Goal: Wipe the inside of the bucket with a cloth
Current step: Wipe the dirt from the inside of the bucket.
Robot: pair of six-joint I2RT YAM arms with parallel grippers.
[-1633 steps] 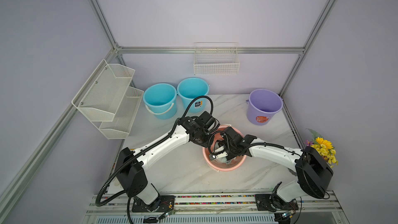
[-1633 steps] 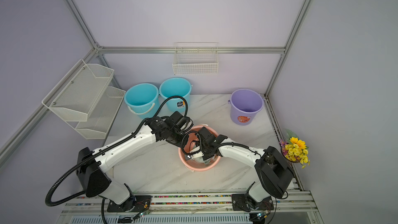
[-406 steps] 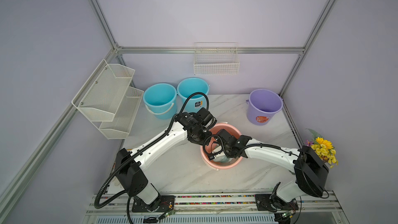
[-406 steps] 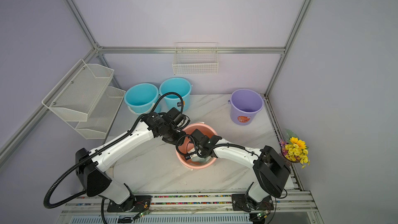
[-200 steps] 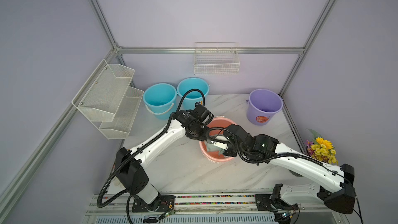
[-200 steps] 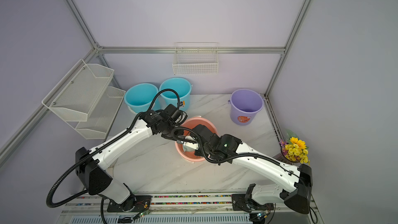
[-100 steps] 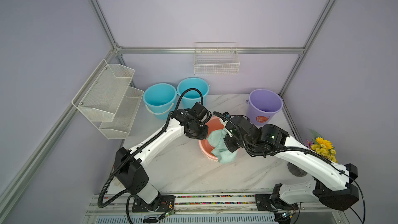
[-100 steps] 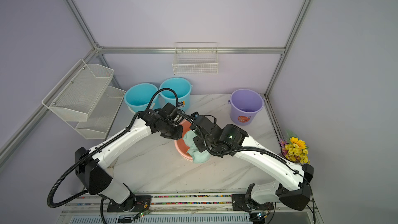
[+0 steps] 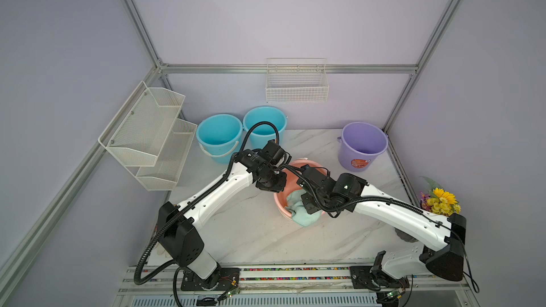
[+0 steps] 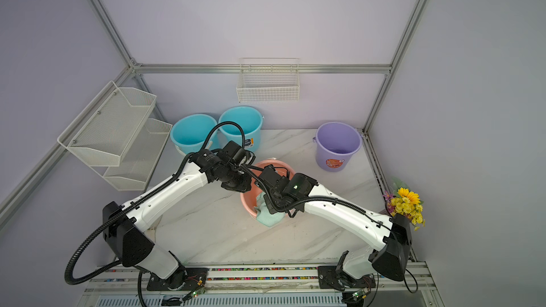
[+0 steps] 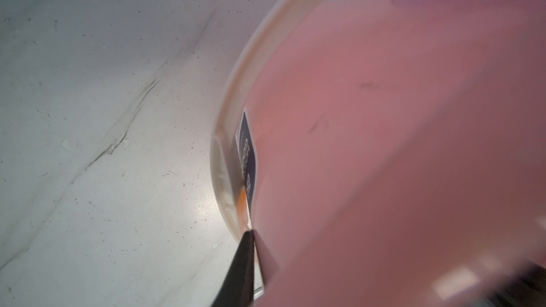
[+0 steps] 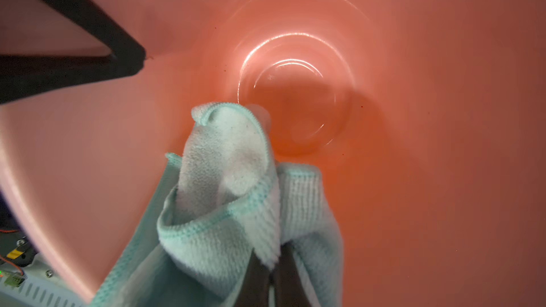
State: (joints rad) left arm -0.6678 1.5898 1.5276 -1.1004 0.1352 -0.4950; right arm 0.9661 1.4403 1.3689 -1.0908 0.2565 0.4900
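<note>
Pink plastic fills both wrist views: the pink bucket [image 9: 279, 202] sits mid-desk on the marbled white desk [image 9: 251, 231] and appears tilted, its mouth turned towards the right arm. The left hand [image 11: 254, 240] is pinched narrow on the bucket's rim, one black finger outside the wall and the other inside it, beside a dark blue label. The right hand [image 12: 270, 273] is closed tight on the cloth [image 12: 230, 202], a mint-green microfibre towel bunched in folds just inside the bucket's mouth, with the bucket's round bottom beyond it. In both top views the cloth [image 10: 267, 217] spills over the near rim. Two turquoise buckets [image 9: 218, 134] stand side by side at the back, with a purple bucket [image 9: 363, 146] apart to their right.
</note>
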